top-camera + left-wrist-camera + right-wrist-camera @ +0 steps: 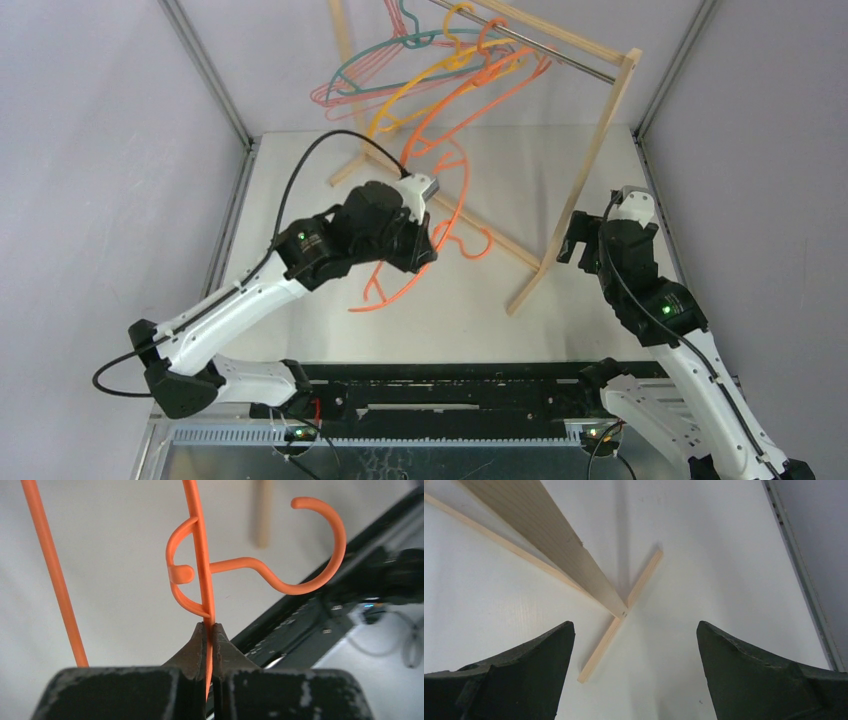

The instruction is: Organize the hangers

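Observation:
My left gripper (425,243) is shut on the top bar of an orange plastic hanger (448,205), held off the table; in the left wrist view the gripper (209,626) pinches the bar just below the hook (305,545). Teal (400,58), yellow (425,82), pink wire (335,92) and another orange hanger (490,75) hang on the metal rod (540,45) of the wooden rack. My right gripper (578,240) is open and empty beside the rack's right foot (624,610); it shows in the right wrist view (634,630).
The pale wooden rack (590,165) stands across the back of the white table (570,330), with its foot bars lying on the surface. Grey walls close in left and right. A black rail (450,385) runs along the near edge.

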You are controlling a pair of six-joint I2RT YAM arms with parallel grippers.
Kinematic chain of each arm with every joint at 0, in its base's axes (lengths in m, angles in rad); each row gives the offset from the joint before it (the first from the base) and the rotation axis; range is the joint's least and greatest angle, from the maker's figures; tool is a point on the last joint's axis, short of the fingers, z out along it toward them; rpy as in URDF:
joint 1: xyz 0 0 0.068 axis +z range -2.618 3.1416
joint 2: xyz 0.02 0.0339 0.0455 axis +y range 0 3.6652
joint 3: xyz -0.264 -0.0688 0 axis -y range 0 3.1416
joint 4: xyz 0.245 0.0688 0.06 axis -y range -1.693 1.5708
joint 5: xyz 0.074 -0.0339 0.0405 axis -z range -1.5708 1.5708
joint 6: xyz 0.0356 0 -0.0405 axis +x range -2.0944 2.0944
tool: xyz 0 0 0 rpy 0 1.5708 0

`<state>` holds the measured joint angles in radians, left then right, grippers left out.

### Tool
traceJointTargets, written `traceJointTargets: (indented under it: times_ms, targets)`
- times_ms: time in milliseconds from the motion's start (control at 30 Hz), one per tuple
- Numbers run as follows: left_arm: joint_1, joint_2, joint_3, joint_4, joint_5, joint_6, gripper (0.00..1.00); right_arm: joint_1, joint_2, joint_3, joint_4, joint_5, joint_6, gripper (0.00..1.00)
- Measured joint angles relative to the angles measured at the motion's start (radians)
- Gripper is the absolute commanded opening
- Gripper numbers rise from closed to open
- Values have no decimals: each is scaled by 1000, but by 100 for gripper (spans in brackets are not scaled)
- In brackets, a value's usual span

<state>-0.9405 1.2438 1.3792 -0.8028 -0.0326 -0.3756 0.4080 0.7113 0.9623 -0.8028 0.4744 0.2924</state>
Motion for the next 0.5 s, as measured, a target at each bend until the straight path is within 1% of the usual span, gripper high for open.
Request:
traceJointTargets:
  times_ms: [67, 300, 367, 467, 500]
  targets:
    - [2, 30, 87, 11, 72, 10, 0, -2, -3, 0, 0, 15, -1, 100]
    - [3, 140, 246, 32, 294, 10, 0, -13, -27, 0, 4, 50, -3, 100]
    - [3, 171, 284, 32, 331, 9, 0, -16, -37, 0, 10, 55, -6, 100]
    - [6, 269, 428, 35, 408, 5, 0, -20, -46, 0, 26, 64, -17, 100]
    - [6, 282, 447, 39, 415, 5, 0, -21, -47, 0, 27, 66, -18, 100]
